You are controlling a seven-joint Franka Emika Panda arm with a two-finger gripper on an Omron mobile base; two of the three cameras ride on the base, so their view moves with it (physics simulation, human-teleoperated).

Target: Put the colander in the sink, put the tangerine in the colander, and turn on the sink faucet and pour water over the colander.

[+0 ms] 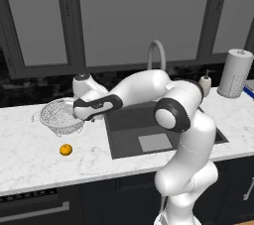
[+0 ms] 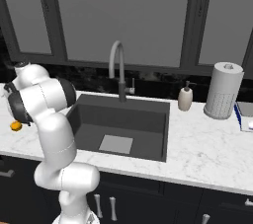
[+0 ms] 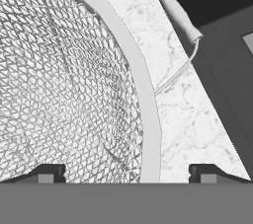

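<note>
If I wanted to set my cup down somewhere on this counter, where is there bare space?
Bare marble lies right of the sink, up to the soap dispenser and paper towel roll. Left of the sink it is crowded: the colander, the gripper straddling its rim, and the tangerine.

A white marble bench [image 2: 207,154] runs along the wall, with dark cabinets [image 2: 148,203] with pale handles below it. On its right part a paper towel roll [image 2: 223,91] stands upright on a holder, and a small beige soap dispenser [image 2: 186,97] stands near it, to its left. At the far right edge lies something flat, blue and white [image 2: 244,116], perhaps a cloth. Behind the bench are large grey window panes [image 2: 123,16] in dark frames.
</note>
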